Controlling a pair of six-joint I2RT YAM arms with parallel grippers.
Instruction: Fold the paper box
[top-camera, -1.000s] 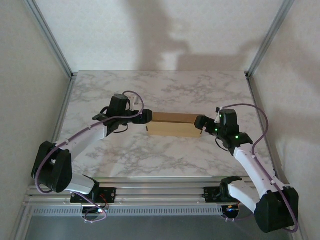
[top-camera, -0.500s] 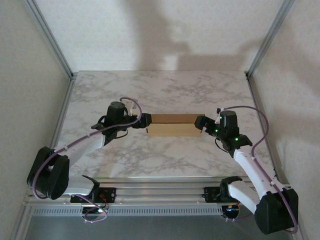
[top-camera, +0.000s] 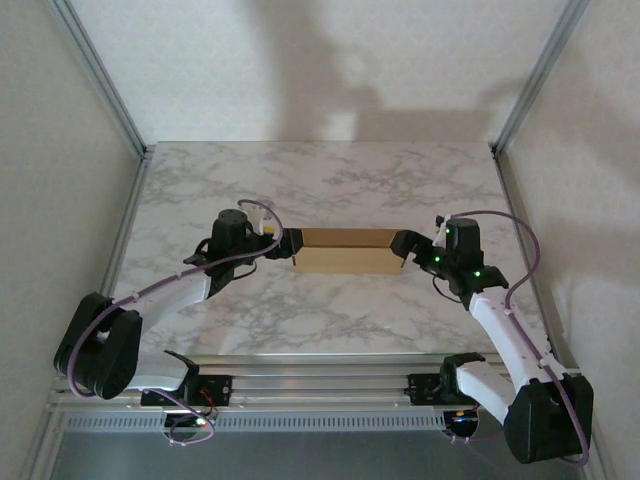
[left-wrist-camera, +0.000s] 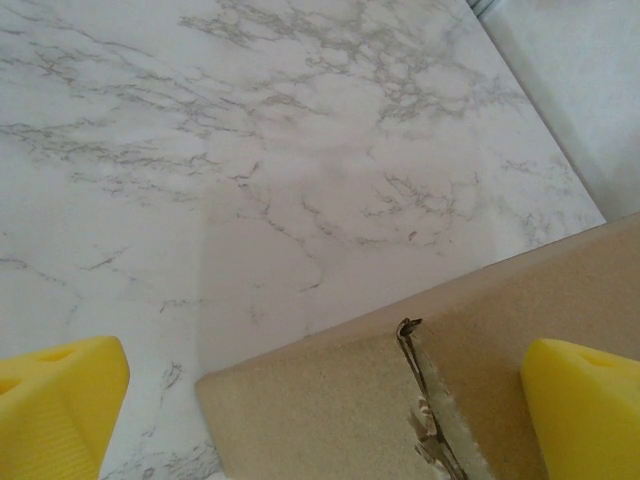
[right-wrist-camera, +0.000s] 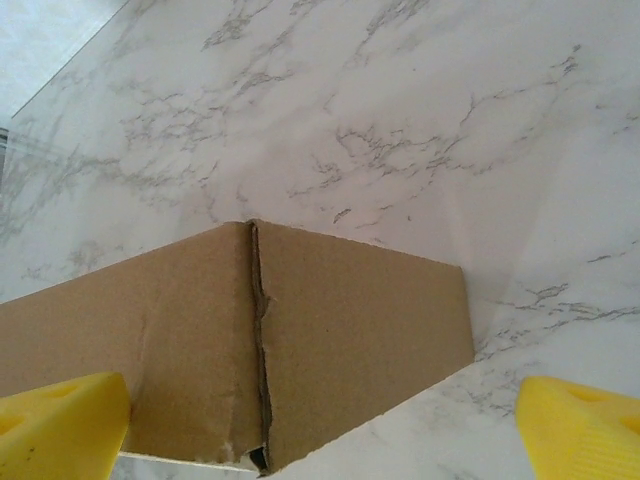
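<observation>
Cardboard, plain and brown, forms the paper box (top-camera: 345, 250), which lies flat as a slim rectangle on the marble-patterned tabletop (top-camera: 330, 180), directly between the two end effectors. The left end effector (top-camera: 286, 243) sits just beside the box's left short end, its jaws spread wide; the right end effector (top-camera: 404, 245) sits just beside the right short end, its jaws also spread wide; the two point inward toward each other along the box's length. From above I cannot tell whether either one touches the cardboard. In the left wrist view the yellow fingers (left-wrist-camera: 60, 400) stand far apart at the lower corners; a corner of the box reaches in between them, with a ragged seam running down its face, and the cardboard runs on behind the finger at the view's right edge; bare marble lies ahead of the fingers. In the right wrist view the yellow fingers (right-wrist-camera: 585, 425) are likewise well apart; the box's end lies between them, split by a rough vertical seam; the cardboard meets the finger at the view's left edge, while a strip of marble separates it from the other finger; neither end effector is clamped on anything.
</observation>
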